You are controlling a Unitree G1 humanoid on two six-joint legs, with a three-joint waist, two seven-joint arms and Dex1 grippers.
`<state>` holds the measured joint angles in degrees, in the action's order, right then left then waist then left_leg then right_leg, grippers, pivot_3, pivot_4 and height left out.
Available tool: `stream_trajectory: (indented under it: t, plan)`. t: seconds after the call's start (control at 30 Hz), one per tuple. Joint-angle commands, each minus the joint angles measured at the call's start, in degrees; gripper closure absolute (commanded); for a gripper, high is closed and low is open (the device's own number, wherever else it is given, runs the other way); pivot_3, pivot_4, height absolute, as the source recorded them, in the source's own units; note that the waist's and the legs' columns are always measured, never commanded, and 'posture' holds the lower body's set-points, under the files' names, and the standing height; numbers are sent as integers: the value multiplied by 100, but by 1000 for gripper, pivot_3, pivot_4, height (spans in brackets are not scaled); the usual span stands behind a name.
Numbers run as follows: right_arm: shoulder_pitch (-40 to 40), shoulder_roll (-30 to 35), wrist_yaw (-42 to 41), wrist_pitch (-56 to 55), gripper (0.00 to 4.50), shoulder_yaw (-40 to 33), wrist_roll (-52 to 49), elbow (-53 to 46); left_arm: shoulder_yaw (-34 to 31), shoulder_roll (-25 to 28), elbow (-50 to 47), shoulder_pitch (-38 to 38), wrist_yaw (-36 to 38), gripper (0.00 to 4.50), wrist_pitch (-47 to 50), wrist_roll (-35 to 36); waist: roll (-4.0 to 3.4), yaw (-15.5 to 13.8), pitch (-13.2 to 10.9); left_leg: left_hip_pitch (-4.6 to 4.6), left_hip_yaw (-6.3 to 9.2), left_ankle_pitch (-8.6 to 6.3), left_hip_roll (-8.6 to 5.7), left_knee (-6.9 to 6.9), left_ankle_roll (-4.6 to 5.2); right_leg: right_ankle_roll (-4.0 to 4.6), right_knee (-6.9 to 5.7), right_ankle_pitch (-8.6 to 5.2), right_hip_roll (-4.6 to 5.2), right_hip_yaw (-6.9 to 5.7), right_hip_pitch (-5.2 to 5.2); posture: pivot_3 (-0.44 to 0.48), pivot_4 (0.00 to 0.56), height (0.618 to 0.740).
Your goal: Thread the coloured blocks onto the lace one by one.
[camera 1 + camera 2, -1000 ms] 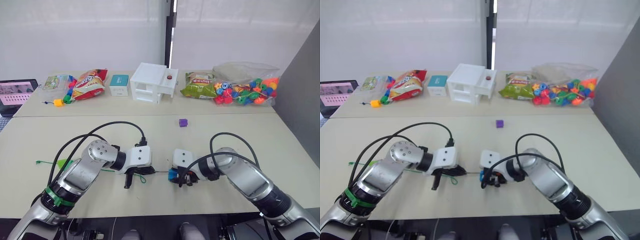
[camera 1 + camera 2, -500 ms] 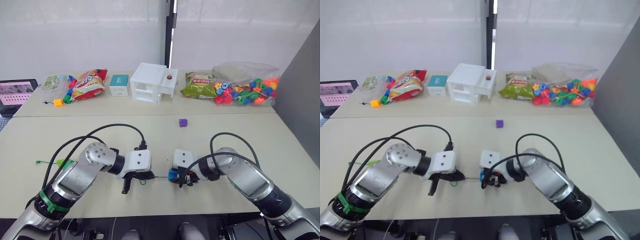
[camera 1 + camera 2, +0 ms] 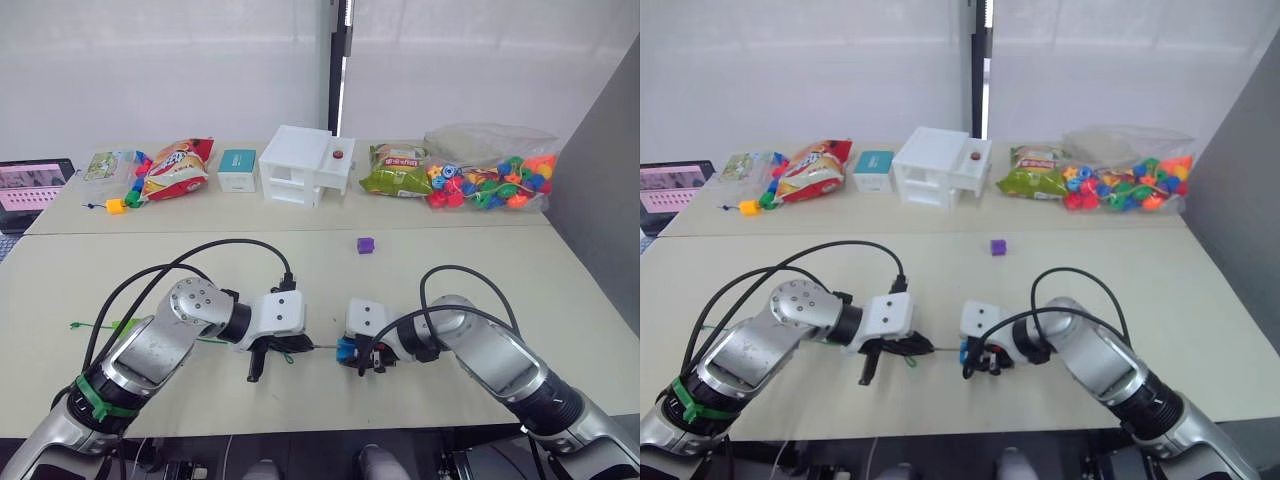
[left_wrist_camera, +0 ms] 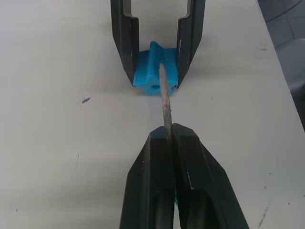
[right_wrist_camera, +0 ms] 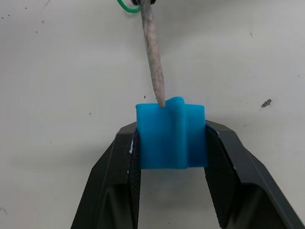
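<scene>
My right gripper [image 5: 170, 132] is shut on a blue block [image 5: 170, 136] just above the table, near the front middle [image 3: 345, 349]. My left gripper [image 4: 169, 138] is shut on the lace's stiff dark tip [image 4: 164, 102], which points straight at the block. The tip's end [image 5: 153, 62] is over the block's upper edge, above its open hole. The green lace [image 3: 95, 325] trails left across the table from the left gripper [image 3: 285, 347]. A purple block [image 3: 366, 244] lies alone further back.
Along the far edge stand a clear bag of coloured blocks [image 3: 490, 180], two snack bags [image 3: 178, 168] [image 3: 398, 170], a white box [image 3: 305, 165], a teal box [image 3: 238, 168] and a tablet [image 3: 30, 185]. Black cables loop over both arms.
The left gripper has risen slightly. The right gripper and blue block have stayed put.
</scene>
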<state>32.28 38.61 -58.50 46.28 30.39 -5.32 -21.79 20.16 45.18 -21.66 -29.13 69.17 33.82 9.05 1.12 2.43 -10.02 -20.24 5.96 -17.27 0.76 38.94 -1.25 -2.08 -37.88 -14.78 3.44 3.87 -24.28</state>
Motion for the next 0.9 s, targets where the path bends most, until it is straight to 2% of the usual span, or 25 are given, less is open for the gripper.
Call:
stream_trajectory:
  t: [0.03,0.63,0.9]
  plan:
    - [-42,63,-34,-22,3175,-13,-28,-150,3,138,111,54,-17,4500,-210,-138,0,1,0,0,0,0,0,0,0,0,0,0,0,0,0,0,150,740]
    - [-52,89,-20,72,3175,-29,-95,-252,69,47,399,269,-35,4500,-748,-240,0,0,0,-1,0,0,0,0,0,0,0,0,0,0,0,0,150,740]
    - [-60,80,-11,117,3175,-26,-110,-284,224,-263,453,-19,-84,4500,-605,-293,0,-1,0,-1,0,0,0,1,0,0,0,0,0,0,0,0,150,740]
